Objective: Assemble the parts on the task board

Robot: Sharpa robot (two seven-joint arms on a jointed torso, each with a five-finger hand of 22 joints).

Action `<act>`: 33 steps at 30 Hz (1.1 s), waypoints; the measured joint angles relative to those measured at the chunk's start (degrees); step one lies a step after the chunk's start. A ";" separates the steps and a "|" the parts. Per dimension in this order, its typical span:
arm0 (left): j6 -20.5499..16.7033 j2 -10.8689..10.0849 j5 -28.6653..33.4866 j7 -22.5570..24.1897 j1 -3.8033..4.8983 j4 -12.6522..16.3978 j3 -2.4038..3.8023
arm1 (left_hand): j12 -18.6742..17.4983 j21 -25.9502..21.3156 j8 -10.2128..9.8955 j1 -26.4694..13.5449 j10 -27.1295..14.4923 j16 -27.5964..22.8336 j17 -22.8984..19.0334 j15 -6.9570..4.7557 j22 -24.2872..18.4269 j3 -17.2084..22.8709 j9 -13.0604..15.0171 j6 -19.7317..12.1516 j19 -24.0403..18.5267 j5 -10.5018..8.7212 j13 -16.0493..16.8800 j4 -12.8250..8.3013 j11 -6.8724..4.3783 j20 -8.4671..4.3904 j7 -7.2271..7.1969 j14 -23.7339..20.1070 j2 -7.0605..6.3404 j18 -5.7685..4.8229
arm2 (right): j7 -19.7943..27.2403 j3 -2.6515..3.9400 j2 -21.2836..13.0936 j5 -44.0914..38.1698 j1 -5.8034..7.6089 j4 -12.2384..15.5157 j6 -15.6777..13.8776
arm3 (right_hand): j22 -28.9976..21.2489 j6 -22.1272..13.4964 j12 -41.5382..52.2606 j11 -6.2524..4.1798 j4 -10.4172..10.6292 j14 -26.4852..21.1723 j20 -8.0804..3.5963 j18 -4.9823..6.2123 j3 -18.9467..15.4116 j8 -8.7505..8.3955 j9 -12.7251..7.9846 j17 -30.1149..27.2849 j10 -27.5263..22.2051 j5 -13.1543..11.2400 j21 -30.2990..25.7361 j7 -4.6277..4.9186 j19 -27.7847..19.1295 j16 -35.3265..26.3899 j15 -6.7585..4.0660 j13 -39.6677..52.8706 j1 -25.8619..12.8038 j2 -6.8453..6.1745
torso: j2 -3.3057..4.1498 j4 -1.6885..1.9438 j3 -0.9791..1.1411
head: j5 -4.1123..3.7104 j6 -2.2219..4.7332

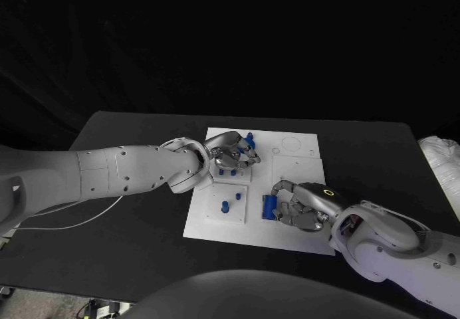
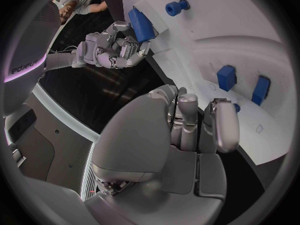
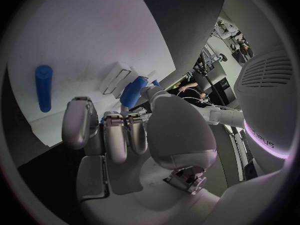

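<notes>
Board [image 1: 288,234] is lying mid-counter, white, with blue parts on it. Right robot hand [image 1: 297,209] is gripping a blue block [image 1: 270,207] at the board's near right area; the left wrist view shows the block [image 2: 142,25] caught in its fingers. Left robot hand [image 1: 230,151] is hovering over the board's middle by a blue peg [image 1: 250,139]; whether it is grasping anything, cannot tell. Judgement: keep the block square to its seat, lowering slowly, avoiding the small pegs [image 1: 231,199] nearby.

The task board [image 1: 297,166] looks smooth, matt white; the parts [image 1: 269,208] look like plain blue plastic; both hands [image 1: 233,151] have silvery, satin metal-like shells.
</notes>
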 measured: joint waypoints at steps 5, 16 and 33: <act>0.05 0.00 0.00 -0.06 0.00 -0.02 -0.01 | 0.00 -0.30 0.00 0.00 0.00 0.00 -0.15 0.00 0.00 0.00 0.00 0.00 0.00 -0.23 0.00 0.00 0.00 0.00 0.00 0.00 0.00 0.01 | 0.15 -0.02 -0.08 0.28 -0.03 0.21 0.08 | 0.00 -7.88 0.00 0.13 -0.58 0.00 0.13 0.00 -0.98 -4.71 -4.22 -0.01 0.10 -15.36 -1.39 0.72 -0.13 0.00 0.00 0.00 -1.13 -1.13 | 0.00 0.00 0.00 | 0.04 0.00; 0.11 0.03 0.00 -0.14 -0.01 -0.04 0.01 | 0.00 -0.30 0.00 0.00 0.00 0.00 -0.15 0.00 0.00 0.00 -0.01 0.00 0.00 -0.23 0.00 0.00 0.00 0.00 0.00 0.00 0.00 0.01 | 0.23 -0.02 -0.62 0.10 -0.24 1.09 -0.81 | -0.01 -11.71 0.00 0.72 -1.03 0.01 0.93 0.91 -4.03 -6.70 -9.75 -0.01 -0.11 -24.41 -3.48 0.55 -0.92 0.00 0.43 0.00 2.88 -1.69 | 0.00 -0.02 -0.01 | 0.08 0.00; 0.22 0.11 0.00 -0.16 -0.06 -0.07 0.00 | 0.00 -0.29 0.00 0.00 0.00 0.00 -0.15 0.00 0.00 0.16 -0.01 0.00 0.00 -0.23 0.00 0.16 0.00 0.00 0.00 0.00 0.00 0.00 | 0.32 -0.02 -0.78 -2.18 -1.19 1.88 -3.02 | -0.02 -8.16 0.00 0.71 -2.99 0.01 0.92 0.91 -3.65 6.79 -6.70 -0.02 -0.11 -12.14 -3.78 0.98 -0.92 0.00 0.43 0.00 4.36 -1.47 | -0.04 -0.02 -0.03 | -0.07 0.00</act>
